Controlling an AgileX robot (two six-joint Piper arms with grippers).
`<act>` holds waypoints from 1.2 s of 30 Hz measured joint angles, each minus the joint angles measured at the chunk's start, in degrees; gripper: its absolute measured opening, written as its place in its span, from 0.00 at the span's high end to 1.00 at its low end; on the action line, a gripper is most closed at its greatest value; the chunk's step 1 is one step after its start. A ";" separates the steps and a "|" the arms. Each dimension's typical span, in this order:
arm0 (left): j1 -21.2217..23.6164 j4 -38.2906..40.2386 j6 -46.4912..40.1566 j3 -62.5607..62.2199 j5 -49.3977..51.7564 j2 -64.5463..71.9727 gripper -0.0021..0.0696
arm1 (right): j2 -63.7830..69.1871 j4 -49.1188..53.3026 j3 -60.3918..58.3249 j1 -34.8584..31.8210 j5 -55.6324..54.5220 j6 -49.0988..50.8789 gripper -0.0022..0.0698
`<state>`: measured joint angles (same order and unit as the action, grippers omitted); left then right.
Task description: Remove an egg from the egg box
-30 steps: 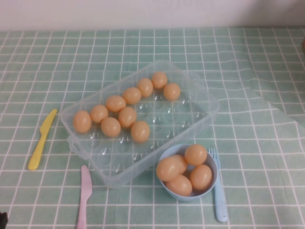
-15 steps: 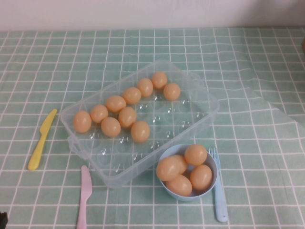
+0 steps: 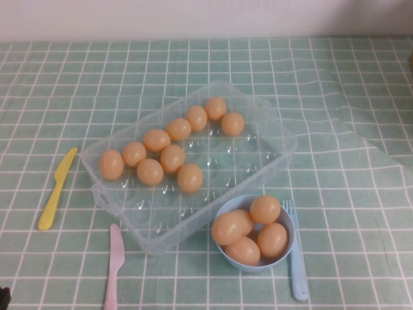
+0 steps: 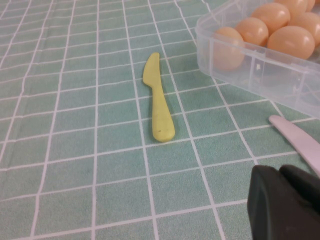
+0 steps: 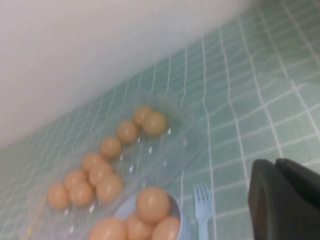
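Ten eggs sit in the clear egg box (image 3: pixel 258 139) on the desk (image 3: pixel 361 97); the nearest egg (image 3: pixel 190 177) lies untouched. Left hand (image 4: pixel 285 202) hangs beside a yellow knife (image 4: pixel 158 100), right hand (image 5: pixel 285 197) above a fork (image 5: pixel 201 210); both are closed and empty.

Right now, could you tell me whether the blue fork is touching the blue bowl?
Cannot tell. In the high view the fork runs right along the bowl's right rim with no clear gap or contact. Both grippers, left and right, sit far off.

A yellow knife (image 3: pixel 57 188), pink knife (image 3: pixel 114 265), blue fork (image 3: pixel 295 258) and egg-filled blue bowl (image 3: pixel 286 257) lie on the checked cloth (image 3: pixel 348 90).
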<state>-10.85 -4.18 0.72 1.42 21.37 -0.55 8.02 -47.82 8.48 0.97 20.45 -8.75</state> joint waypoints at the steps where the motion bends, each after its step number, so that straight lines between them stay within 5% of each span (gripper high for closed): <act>1: 0.00 0.00 0.00 0.00 0.00 0.00 0.98 | 2.11 0.63 1.71 0.00 2.26 -0.10 0.99; 9: 0.00 0.00 0.00 0.00 0.00 0.00 0.98 | 24.87 8.24 17.06 0.00 24.62 -3.32 0.99; 21: 0.00 0.00 0.00 0.00 0.00 0.00 0.98 | 51.56 14.67 34.62 0.73 34.89 -5.80 0.99; 36: 0.00 0.00 0.00 0.00 0.00 0.00 0.98 | 75.60 21.78 56.10 21.41 35.45 -5.80 0.99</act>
<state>-10.85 -4.18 0.72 1.42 21.37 -0.55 83.62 -26.05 64.57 22.38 55.90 -14.56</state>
